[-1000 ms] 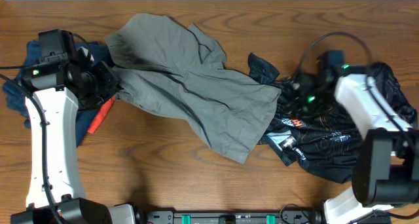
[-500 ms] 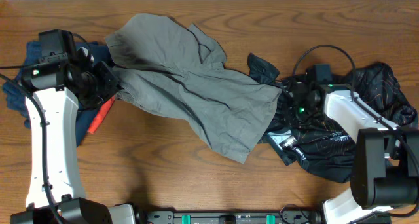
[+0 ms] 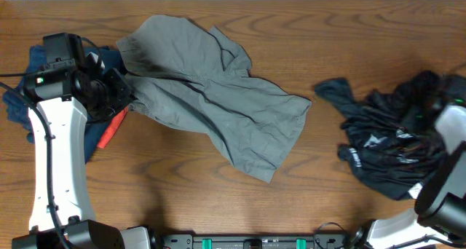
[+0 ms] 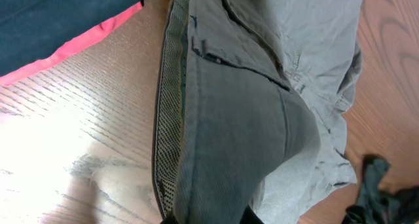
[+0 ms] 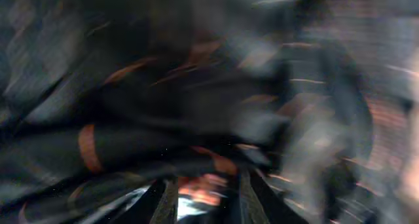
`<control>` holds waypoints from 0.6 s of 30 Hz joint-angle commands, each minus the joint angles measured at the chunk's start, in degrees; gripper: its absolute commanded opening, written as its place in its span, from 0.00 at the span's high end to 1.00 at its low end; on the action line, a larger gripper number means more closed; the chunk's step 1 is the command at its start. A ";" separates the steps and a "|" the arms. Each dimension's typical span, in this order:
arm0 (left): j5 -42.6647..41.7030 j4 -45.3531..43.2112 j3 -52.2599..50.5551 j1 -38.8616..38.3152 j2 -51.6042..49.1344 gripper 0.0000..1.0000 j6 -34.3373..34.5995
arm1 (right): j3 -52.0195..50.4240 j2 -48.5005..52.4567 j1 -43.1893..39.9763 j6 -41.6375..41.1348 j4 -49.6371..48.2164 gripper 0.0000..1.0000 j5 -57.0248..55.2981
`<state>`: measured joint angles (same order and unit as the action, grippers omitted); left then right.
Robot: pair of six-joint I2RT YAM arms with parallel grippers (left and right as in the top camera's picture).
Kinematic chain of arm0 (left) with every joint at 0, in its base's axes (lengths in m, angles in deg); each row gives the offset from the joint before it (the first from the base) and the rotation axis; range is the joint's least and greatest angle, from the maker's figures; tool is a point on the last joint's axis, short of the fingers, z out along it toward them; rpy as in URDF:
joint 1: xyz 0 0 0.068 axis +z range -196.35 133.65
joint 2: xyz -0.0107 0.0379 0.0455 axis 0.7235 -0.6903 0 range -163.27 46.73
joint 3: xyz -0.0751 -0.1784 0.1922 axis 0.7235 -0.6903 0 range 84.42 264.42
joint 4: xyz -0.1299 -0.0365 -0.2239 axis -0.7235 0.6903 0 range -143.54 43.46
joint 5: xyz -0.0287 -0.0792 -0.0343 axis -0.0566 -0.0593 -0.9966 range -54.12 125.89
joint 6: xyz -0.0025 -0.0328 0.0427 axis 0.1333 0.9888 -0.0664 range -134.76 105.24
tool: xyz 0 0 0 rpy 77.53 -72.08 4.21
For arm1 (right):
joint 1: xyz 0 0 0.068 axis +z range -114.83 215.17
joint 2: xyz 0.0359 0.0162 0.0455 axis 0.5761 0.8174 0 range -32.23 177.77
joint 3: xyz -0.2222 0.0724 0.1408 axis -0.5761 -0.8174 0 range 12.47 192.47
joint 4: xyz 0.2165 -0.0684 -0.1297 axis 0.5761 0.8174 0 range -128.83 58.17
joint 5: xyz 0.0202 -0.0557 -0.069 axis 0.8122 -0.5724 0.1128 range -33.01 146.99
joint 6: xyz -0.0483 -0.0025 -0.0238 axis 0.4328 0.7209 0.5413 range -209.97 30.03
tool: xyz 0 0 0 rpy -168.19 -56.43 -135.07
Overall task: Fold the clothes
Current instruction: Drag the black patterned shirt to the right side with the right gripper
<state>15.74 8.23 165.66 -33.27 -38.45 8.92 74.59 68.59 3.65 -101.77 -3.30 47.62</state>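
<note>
Grey shorts [image 3: 211, 103] sprawl left of centre on the wooden worktop [image 3: 182, 198], their left edge pinched in the left tool [image 3: 115, 91]. A black printed top [image 3: 386, 143] lies right, under the right tool [image 5: 206, 191].

The left arm [image 3: 64, 147] has a long white link with rounded edges. It joins a black base [image 3: 91, 236] at 7 o'clock to a boxy black housing [image 3: 62, 49] at 10 o'clock. 1 small green light [image 3: 39, 80] glows beside that housing, and a thin black cable [image 3: 49, 169] trails along the white shell. The right arm [image 3: 453, 127] shows a white shell above a dark grey link at 4 o'clock. Its 2 fingers [image 5: 165, 204] look dark and blurred.
</note>
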 commanded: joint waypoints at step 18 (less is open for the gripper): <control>0.96 0.37 -0.17 0.07 -0.22 0.94 -0.94 | 13.62 4.94 8.90 15.78 7.93 0.26 13.46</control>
<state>15.77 8.32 165.66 -33.27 -38.45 8.92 88.26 70.42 9.33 -89.37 4.66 66.84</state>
